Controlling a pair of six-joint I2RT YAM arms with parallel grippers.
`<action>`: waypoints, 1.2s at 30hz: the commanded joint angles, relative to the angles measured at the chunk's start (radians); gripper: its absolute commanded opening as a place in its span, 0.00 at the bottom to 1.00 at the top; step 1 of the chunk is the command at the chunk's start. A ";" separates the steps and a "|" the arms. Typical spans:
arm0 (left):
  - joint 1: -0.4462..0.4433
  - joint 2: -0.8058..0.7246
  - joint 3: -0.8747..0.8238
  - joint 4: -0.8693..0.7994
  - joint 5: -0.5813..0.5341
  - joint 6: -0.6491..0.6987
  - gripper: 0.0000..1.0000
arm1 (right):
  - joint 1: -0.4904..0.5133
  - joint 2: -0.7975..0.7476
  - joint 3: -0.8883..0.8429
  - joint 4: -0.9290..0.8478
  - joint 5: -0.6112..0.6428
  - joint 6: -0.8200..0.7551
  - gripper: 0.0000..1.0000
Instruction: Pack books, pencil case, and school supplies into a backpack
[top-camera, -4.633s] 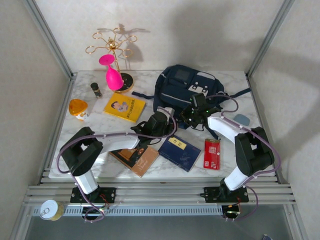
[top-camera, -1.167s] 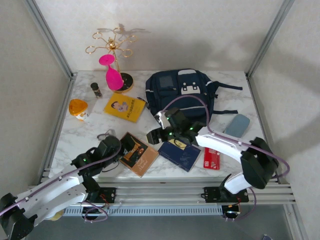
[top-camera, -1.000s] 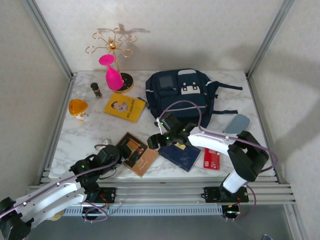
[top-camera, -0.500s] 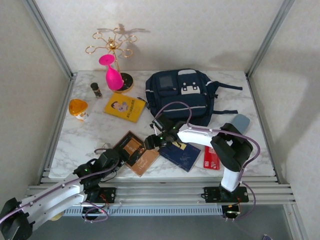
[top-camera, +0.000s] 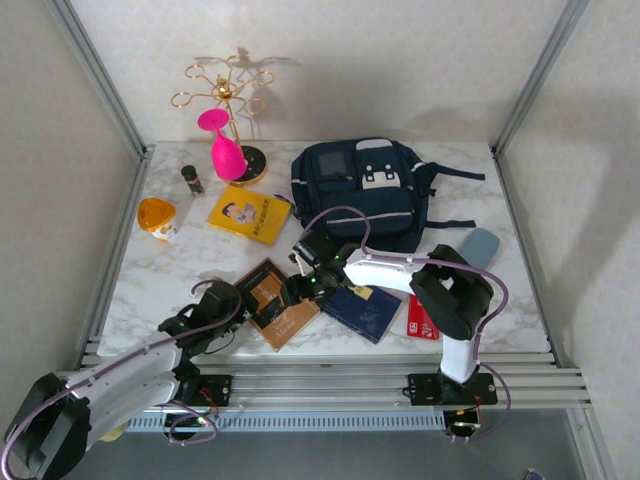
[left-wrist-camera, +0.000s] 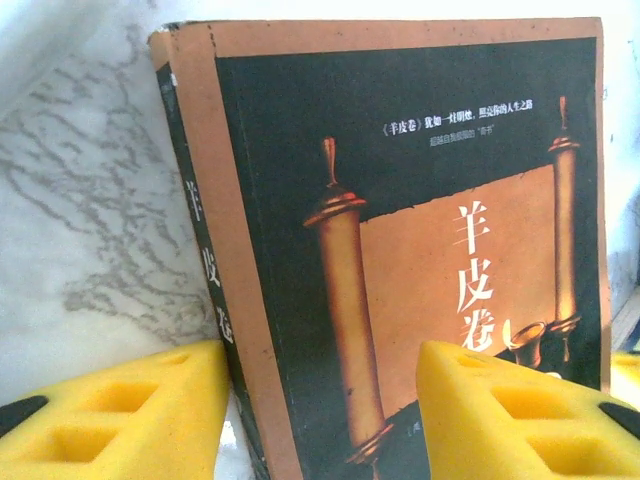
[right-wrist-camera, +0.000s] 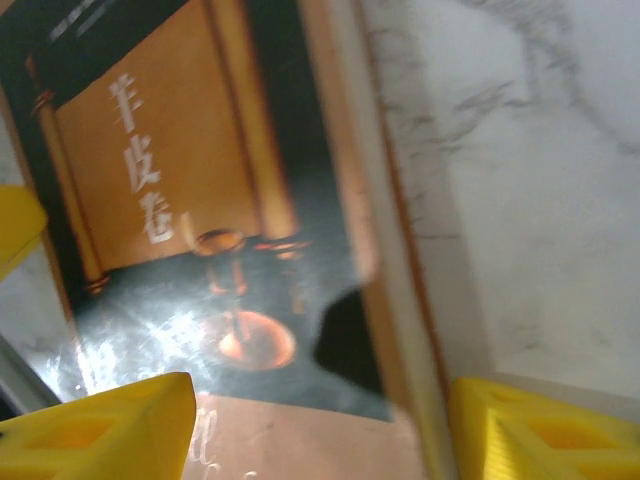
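The brown-and-black book (top-camera: 270, 303) lies flat at the front middle. My left gripper (top-camera: 237, 298) is at its left edge, open. In the left wrist view the left gripper (left-wrist-camera: 320, 365) straddles the book (left-wrist-camera: 400, 230) at its spine. My right gripper (top-camera: 298, 287) is at the book's right side, open. In the right wrist view the right gripper (right-wrist-camera: 320, 400) spans the book's (right-wrist-camera: 180, 200) page edge. The navy book (top-camera: 362, 310) and the red school supplies packet (top-camera: 417, 320) lie to the right. The yellow book (top-camera: 248, 214), backpack (top-camera: 360, 195) and pencil case (top-camera: 480, 245) lie farther back.
A gold stand (top-camera: 228, 100) with a pink glass (top-camera: 225, 145) stands at the back left. Near it are a small dark bottle (top-camera: 191, 179) and an orange cup (top-camera: 157, 217). Metal frame rails border the marble table (top-camera: 170, 270).
My right gripper slid left from the navy book to the brown-and-black book's right edge. My left arm came forward to that book's left edge. Both pairs of jaws narrowed a little.
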 joint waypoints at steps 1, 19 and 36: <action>0.042 0.055 0.037 0.091 -0.004 0.083 0.50 | 0.023 -0.049 0.032 -0.047 -0.053 0.040 0.67; 0.107 0.182 0.074 0.117 0.028 0.180 0.47 | -0.025 0.138 0.155 -0.094 -0.043 0.046 0.70; 0.110 0.206 0.058 0.129 0.012 0.180 0.46 | -0.038 -0.006 0.117 -0.092 -0.145 0.083 0.53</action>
